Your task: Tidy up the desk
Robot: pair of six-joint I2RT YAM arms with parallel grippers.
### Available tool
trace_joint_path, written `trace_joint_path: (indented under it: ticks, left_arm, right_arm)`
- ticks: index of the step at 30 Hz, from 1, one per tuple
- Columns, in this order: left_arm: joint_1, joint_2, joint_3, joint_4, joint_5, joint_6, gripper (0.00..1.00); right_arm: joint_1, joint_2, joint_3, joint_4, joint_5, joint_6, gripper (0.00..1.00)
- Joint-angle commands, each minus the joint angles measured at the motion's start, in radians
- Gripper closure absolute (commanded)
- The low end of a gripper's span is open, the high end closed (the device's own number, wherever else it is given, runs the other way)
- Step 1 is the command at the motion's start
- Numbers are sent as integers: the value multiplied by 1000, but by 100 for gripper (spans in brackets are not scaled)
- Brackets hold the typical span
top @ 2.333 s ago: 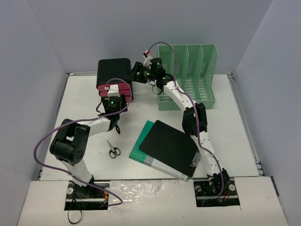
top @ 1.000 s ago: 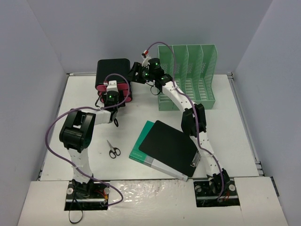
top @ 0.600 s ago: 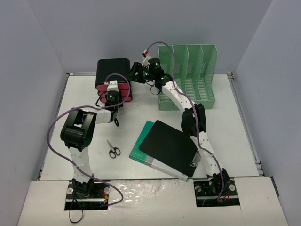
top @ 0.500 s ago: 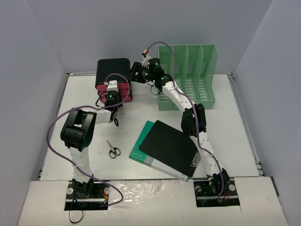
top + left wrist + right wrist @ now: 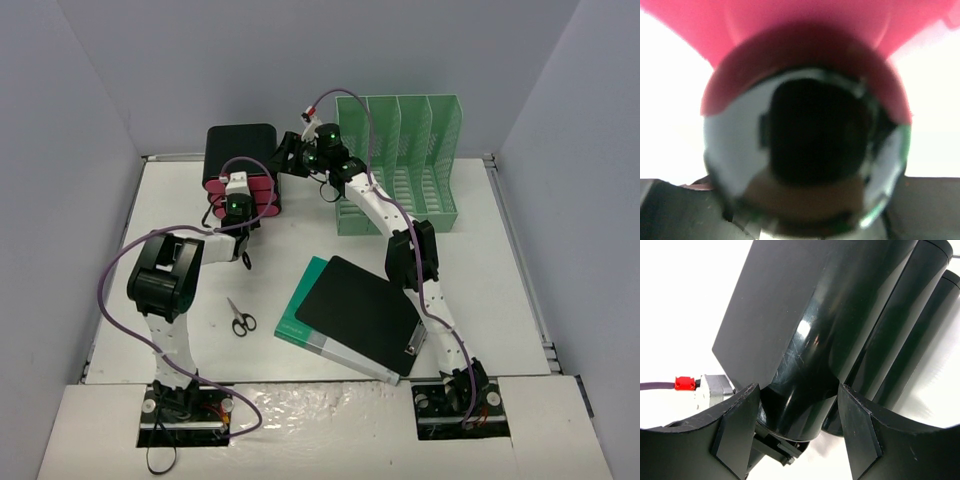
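While the right hand [image 5: 796, 386] clasps a black tube [image 5: 840, 315] of the organizer [image 5: 240, 150], far-left on the table [image 5: 500, 300] beneath both arms, the left hand [image 5: 240, 188] grips its pink front; mismatched pulls could topple it.

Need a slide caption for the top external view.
Left tool and right tool meet at the black-and-pink organizer, far left of desk; scissors, book, clipboard, file rack around.
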Motion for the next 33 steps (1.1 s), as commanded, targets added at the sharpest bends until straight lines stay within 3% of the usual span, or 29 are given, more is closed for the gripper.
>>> trace_joint_path:
  ticks: [1,21,33]
  left_arm:
    - [8,-117,-28,30,-12,-46,100]
    - [-126,-378,-171,-186,-131,-47,100]
    - [-131,-417,-213,-219,-154,-61,97]
  right_arm:
    - [19,24,-2,-29,-17,-39,42]
    - [14,-15,-65,-8,-27,-43,43]
    - [9,-39,-120,-8,-27,-65,43]
